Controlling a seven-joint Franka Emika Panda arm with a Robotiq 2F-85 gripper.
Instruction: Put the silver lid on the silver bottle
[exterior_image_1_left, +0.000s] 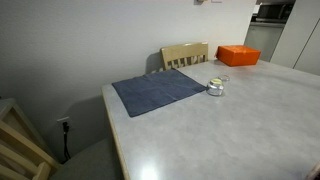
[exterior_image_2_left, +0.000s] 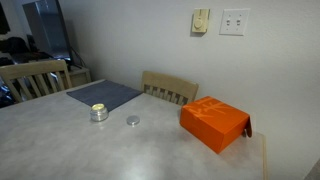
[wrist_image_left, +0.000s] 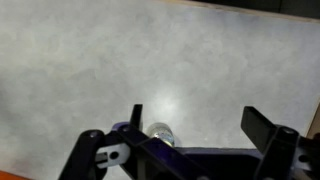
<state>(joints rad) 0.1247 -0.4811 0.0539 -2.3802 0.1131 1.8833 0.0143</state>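
Table (exterior_image_2_left: 60, 150): silver lid (exterior_image_2_left: 133, 121) near silver bottle (exterior_image_2_left: 99, 112)

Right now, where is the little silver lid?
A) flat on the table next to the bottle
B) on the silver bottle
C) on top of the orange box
A: the silver lid lies on the table, apart from the silver bottle.

Orange box (exterior_image_2_left: 214, 124), blue cloth (exterior_image_1_left: 158, 91), chair (exterior_image_2_left: 169, 88)
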